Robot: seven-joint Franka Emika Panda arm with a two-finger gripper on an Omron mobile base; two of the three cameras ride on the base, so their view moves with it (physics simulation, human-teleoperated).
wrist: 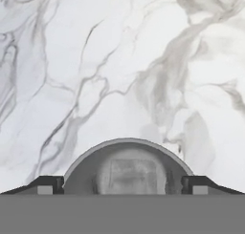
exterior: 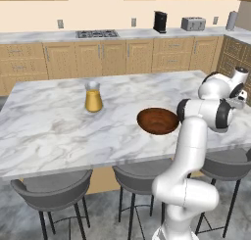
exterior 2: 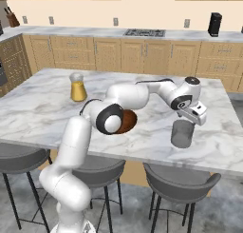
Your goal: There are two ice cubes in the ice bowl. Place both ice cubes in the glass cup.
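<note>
Two finger tips of the gripper (wrist: 123, 190) stand wide apart directly above the glass cup (exterior 2: 182, 133), whose rim (wrist: 127, 147) lies between them; a pale blurred square shows inside, not identifiable. Cup stands on the marble island (exterior 2: 42, 103). Ice bowl (exterior: 158, 120) sits left of it, the orange-liquid vessel (exterior: 93, 97) farther back.
</note>
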